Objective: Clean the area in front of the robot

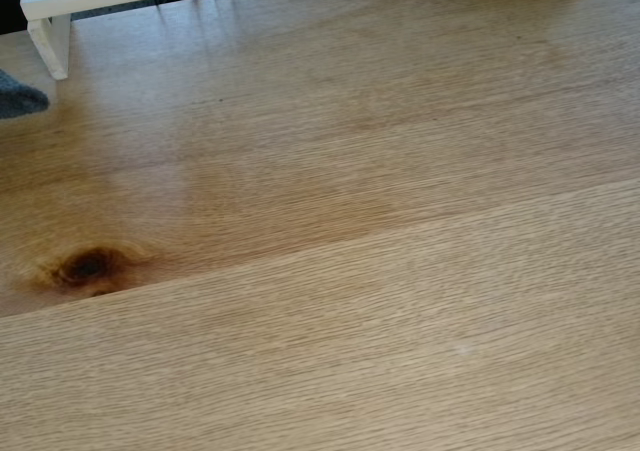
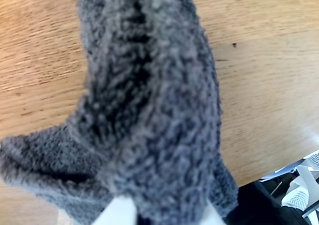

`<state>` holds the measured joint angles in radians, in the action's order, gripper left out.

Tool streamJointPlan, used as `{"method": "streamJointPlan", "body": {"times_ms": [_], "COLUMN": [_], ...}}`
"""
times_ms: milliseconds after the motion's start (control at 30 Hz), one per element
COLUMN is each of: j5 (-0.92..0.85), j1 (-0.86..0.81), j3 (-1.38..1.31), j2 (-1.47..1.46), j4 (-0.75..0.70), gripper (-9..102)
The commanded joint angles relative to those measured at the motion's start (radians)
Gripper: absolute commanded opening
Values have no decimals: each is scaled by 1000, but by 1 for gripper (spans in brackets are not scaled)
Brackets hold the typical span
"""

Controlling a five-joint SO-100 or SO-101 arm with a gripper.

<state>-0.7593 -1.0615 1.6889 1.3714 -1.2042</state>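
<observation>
Two cameras, one standing over the table and one on the wrist.
The fixed view looks steeply down across the oak tabletop (image 1: 380,301) toward a white frame (image 1: 60,1) at its far edge. The wrist view sits very close above a grey cloth (image 2: 149,115); both share that wood and cloth.

The light oak-grain tabletop (image 1: 380,271) lies flat (a dark brown knot (image 1: 88,267) near its left edge).
</observation>
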Motion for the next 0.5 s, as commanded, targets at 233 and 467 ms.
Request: {"method": "streamJointPlan", "body": {"times_ms": [233, 467], "j5": [86, 258], "j1": [126, 382], "j3": [-18, -18], "j2": [104, 247], "j4": [17, -23], "gripper": [20, 28]}}
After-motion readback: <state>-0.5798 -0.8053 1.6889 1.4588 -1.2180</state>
